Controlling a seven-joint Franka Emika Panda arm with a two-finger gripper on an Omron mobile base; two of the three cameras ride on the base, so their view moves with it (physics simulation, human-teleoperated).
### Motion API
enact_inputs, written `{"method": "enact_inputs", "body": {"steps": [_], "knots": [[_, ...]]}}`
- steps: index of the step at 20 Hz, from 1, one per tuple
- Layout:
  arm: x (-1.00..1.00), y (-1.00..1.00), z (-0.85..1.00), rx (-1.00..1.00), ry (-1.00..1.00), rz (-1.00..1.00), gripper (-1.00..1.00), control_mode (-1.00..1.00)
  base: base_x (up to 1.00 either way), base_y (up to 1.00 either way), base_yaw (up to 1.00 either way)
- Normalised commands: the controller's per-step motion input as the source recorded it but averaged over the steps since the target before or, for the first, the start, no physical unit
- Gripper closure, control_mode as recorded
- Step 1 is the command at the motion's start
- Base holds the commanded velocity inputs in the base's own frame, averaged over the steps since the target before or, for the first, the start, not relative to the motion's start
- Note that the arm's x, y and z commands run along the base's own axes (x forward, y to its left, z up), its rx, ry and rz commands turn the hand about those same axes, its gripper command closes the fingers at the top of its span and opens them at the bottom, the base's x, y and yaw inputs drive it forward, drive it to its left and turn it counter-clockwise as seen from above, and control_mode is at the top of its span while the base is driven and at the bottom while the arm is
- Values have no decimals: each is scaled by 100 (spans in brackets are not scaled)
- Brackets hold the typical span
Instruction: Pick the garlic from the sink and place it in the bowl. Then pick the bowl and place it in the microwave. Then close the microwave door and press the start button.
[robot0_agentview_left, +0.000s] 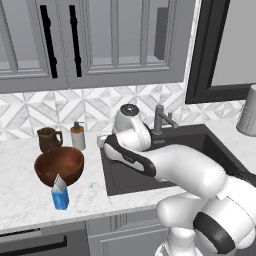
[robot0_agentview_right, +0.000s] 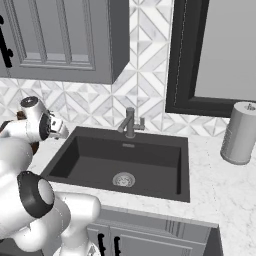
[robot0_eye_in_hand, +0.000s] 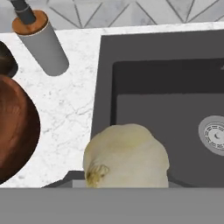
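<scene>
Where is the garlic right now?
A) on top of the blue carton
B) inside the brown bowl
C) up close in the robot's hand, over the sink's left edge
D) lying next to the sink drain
C: in the hand view the garlic sits big and close at the bottom, above the left rim of the sink, with the bowl off to the side.

- The arm (robot0_agentview_left: 190, 172) is showing smooth, glossy white shells, rounded and bulging at each link.
- Dark charcoal bands are ringing its joints (robot0_agentview_right: 31, 195).
- A round grey cap (robot0_agentview_left: 129, 109) is topping the wrist joint.
- A black stripe is running along the forearm.
</scene>
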Motion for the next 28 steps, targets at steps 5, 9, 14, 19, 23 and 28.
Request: {"method": "enact_inputs", "body": {"steps": [5, 9, 14, 19, 23, 28], "knots": [[0, 76, 0, 0, 2, 11, 100, -100, 0, 0, 0], [0, 77, 0, 0, 7, 9, 100, -100, 0, 0, 0], [0, 71, 0, 0, 7, 6, 100, -100, 0, 0, 0], [0, 54, -3, -1, 6, 1, 100, -100, 0, 0, 0], [0, 31, -45, -10, 7, 0, 100, -100, 0, 0, 0], [0, 18, -43, -8, 6, 0, 100, -100, 0, 0, 0]]}}
